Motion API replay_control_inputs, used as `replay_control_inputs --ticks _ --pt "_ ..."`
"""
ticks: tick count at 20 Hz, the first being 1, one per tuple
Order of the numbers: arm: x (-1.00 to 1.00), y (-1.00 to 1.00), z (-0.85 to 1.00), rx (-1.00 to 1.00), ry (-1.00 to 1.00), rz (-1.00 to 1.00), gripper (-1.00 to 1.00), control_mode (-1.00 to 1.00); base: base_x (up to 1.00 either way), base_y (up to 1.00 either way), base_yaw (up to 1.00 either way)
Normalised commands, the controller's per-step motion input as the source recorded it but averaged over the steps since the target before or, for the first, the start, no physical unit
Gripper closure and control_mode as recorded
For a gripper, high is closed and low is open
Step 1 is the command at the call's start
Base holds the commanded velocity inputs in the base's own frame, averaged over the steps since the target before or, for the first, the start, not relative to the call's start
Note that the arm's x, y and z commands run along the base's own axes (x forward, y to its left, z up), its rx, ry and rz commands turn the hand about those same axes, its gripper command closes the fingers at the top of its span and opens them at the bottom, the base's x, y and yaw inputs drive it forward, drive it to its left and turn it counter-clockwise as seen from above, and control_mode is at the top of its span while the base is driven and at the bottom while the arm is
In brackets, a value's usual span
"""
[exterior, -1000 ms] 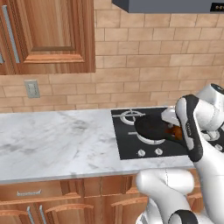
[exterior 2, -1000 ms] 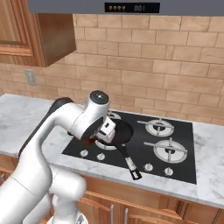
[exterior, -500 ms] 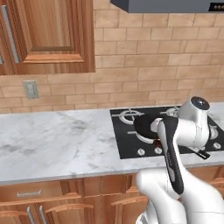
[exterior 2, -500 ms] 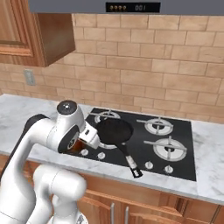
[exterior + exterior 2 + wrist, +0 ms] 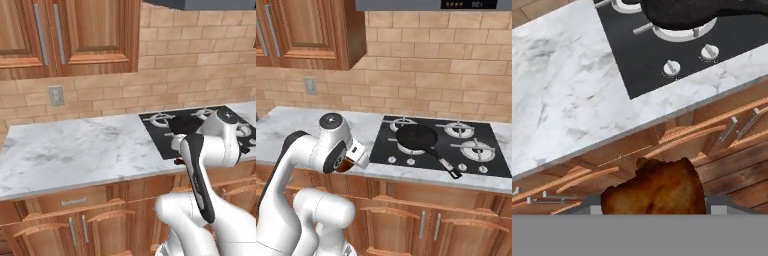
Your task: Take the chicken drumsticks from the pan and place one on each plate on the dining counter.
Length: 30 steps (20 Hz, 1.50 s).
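Note:
My gripper [image 5: 656, 206] is shut on a glossy reddish-brown chicken drumstick [image 5: 657, 186], which hangs in front of the cabinet fronts, past the counter's front edge. In the right base view the gripper [image 5: 348, 163] with the drumstick [image 5: 344, 166] sits left of the cooktop, at counter-edge height. In the left base view the gripper [image 5: 176, 159] peeks out beside my forearm. The black pan [image 5: 417, 137] stands on the cooktop's front left burner, its handle pointing to the front right; its edge [image 5: 697, 11] shows at the top of the hand view. The plates and the dining counter are out of view.
A black cooktop [image 5: 466, 150] with knobs lies in the marble counter [image 5: 75, 150]. Wooden drawers and cabinet doors [image 5: 722, 135] run below the counter's edge. Wall cabinets [image 5: 75, 30] and a brick wall stand behind, with a range hood [image 5: 456, 4] over the burners.
The whole picture has shifted, so the camera has moved. My arm has swung left from over the pan to the counter's front edge, carrying the drumstick.

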Motion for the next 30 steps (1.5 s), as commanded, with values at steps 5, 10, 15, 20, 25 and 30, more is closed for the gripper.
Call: replay_control_inputs --ticks 5,10,15,20,25,30 --pt "0.00 0.00 0.00 0.00 0.00 0.00 1.00 1.00 -0.43 1.00 -0.28" --pt "0.00 0.00 0.00 0.00 0.00 0.00 1.00 1.00 -0.71 0.98 -0.33" --pt "0.00 0.00 0.00 0.00 0.00 0.00 1.00 1.00 -0.96 0.87 -0.37" --pt "0.00 0.00 0.00 0.00 0.00 0.00 1.00 1.00 -0.98 0.79 -0.37" --pt "0.00 0.00 0.00 0.00 0.00 0.00 1.00 1.00 -0.85 0.90 -0.36" --pt "0.00 0.00 0.00 0.00 0.00 0.00 1.00 1.00 -0.05 1.00 -0.05"
